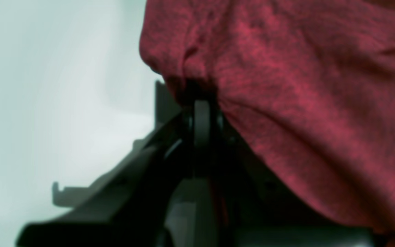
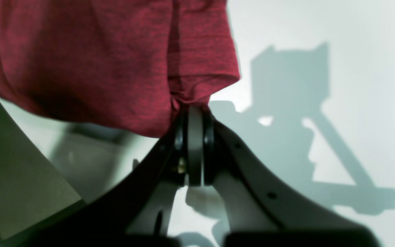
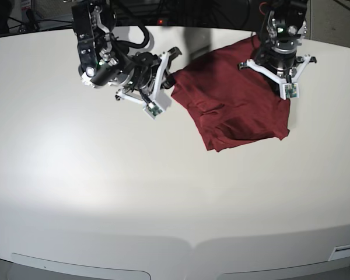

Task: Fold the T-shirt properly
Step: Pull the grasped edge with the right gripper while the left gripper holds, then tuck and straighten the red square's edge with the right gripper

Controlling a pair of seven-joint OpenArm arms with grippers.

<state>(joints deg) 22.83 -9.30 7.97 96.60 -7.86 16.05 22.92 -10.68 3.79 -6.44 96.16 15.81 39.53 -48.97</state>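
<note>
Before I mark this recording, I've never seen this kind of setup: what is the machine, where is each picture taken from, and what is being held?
It is a robot with two arms working over a pale table. One picture looks down on the whole table from above. The other two come from small cameras on the wrists, looking along the jaws. The only thing on the table is a dark red T-shirt, partly folded and bunched. The left gripper has its jaws shut on a pinch of the cloth; in the overhead view it is the arm on the right. The right gripper is likewise shut on an edge of the shirt.
</note>
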